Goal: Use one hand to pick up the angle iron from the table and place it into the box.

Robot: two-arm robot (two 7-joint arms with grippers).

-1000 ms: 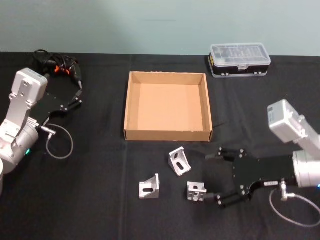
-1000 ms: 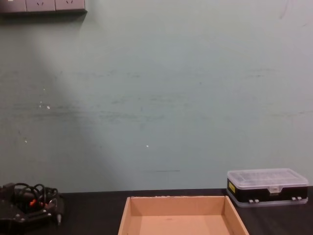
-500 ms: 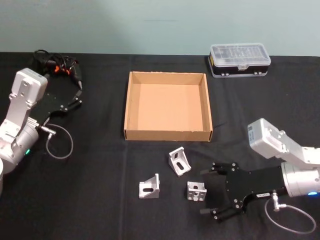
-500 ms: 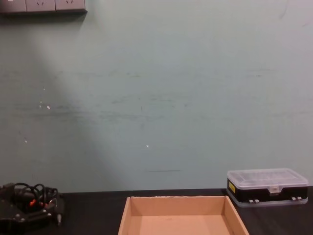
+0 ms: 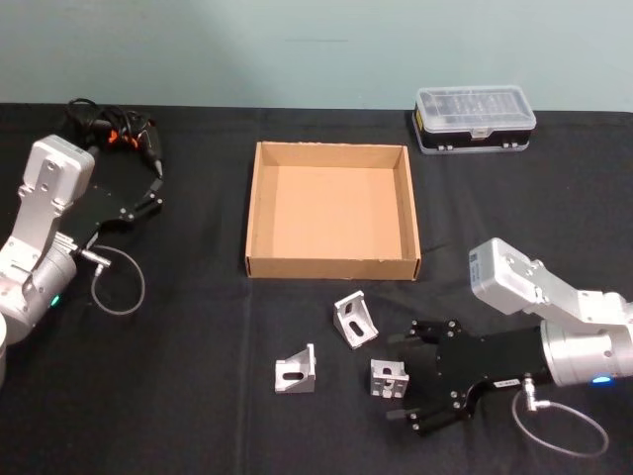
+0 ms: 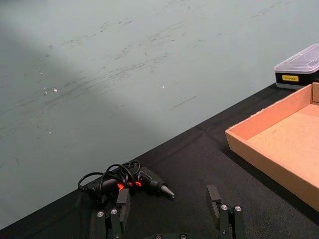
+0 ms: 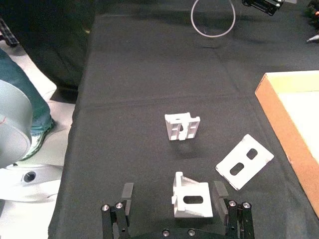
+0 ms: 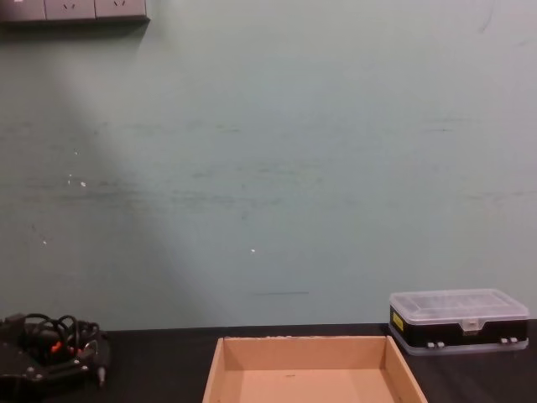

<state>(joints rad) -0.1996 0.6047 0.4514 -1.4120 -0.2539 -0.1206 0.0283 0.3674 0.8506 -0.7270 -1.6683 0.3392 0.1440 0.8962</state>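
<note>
A black, matte surface [image 5: 198, 307] is spread wide across the work area and is backed by a plain pale green wall [image 8: 268, 168], on which a row of sockets [image 8: 75, 8] is seen high at the robot's left. Near the middle of the surface a shallow tan cardboard box [image 5: 331, 265] is set, open at the top, with nothing seen inside it. Behind it, toward the right, a black case with a clear lid [image 5: 475, 119] is placed close to the wall, and at the far left a tangle of black cable with an orange-marked tool [image 5: 111, 134] is left. Three angle irons are laid on the surface in front of the box, close to its front wall: the angle iron [image 5: 389, 379] nearest the right arm, a second angle iron [image 5: 354, 320] tilted just behind it, and a third angle iron [image 5: 296, 370] to the left. The right claw [image 5: 400, 377] is held low over the surface with its fingers spread wide on either side of the angle iron; in the right wrist view the piece [image 7: 192, 201] is seen between the two fingers [image 7: 127, 191], nearer one of them, and nothing is gripped. The left claw [image 5: 156, 186] is parked at the left side of the surface near the cable tangle, with its fingers also spread apart and nothing between them.
</note>
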